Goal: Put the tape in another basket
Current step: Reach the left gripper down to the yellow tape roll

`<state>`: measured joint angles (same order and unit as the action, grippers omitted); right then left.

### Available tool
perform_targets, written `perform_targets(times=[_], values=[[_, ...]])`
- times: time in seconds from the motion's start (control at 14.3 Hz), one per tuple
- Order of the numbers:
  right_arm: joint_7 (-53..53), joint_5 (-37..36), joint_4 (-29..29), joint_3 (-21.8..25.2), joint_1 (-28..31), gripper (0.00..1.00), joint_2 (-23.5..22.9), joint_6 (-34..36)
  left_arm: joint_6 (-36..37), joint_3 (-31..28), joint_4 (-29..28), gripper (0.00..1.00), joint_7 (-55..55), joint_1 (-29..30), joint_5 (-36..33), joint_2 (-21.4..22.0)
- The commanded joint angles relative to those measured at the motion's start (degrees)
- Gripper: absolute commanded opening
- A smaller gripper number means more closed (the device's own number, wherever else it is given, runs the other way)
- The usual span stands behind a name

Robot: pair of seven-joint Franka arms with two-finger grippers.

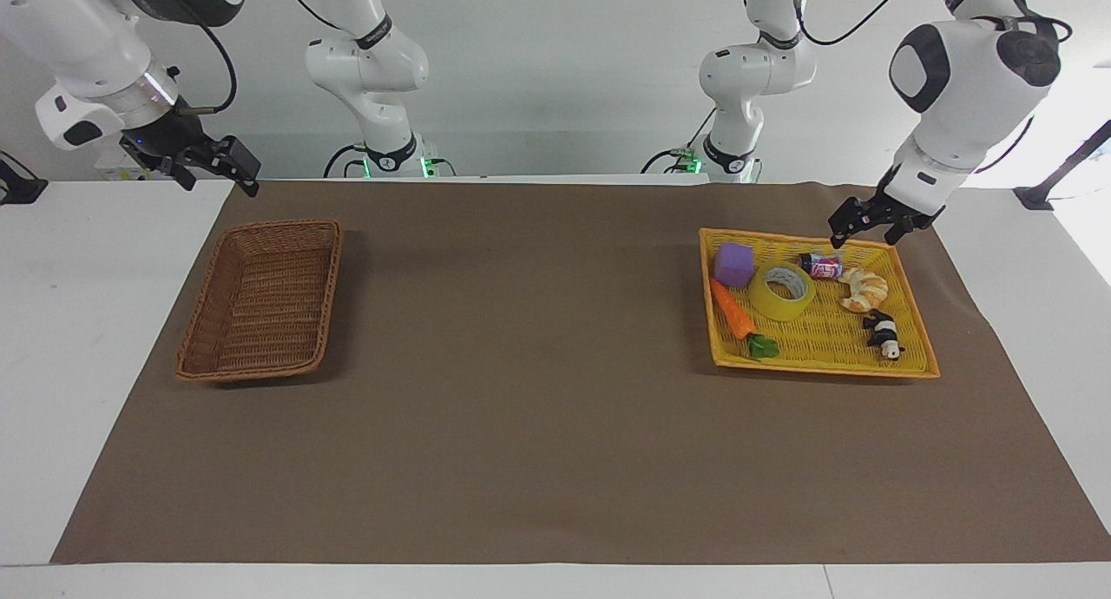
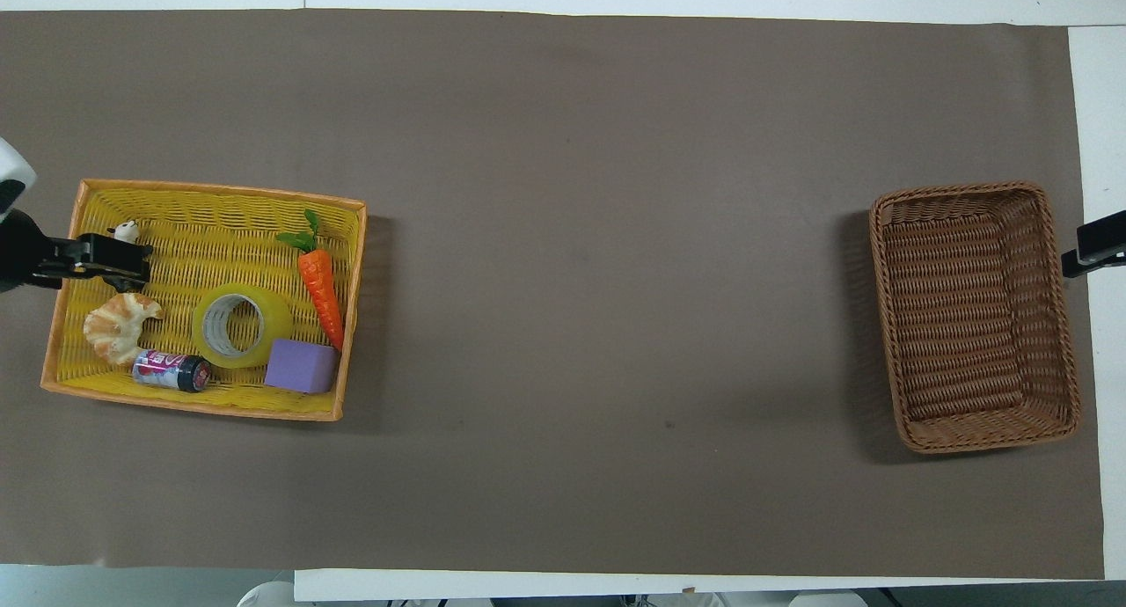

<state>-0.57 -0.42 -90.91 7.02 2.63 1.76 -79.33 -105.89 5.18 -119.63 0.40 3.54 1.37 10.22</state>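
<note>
The tape [image 1: 782, 291] lies in the yellow tray [image 1: 903, 273], the left pincer [image 1: 855, 227] hovering above, fingers apart; the right pincer is open too.

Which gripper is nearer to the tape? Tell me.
Left. The left gripper hangs over the yellow tray's edge, close to the tape inside it. The right gripper waits by the brown basket at the table's right-arm end.
</note>
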Motion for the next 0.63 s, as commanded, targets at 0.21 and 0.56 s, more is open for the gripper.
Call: perform_targets(times=[0.21,0.56], values=[[-0.58,-0.28,-1.55,0.1,-0.08,1.0,1.4,-0.21,-11.86,0.01,-15.44,1.0,-0.49,0.41,-0.49,4.11],[-0.58,-0.28,-1.55,0.1,-0.17,1.0,1.31,-0.21,-19.97,0.09,-17.48,0.99,-0.67,0.32,-0.49,-1.78]])
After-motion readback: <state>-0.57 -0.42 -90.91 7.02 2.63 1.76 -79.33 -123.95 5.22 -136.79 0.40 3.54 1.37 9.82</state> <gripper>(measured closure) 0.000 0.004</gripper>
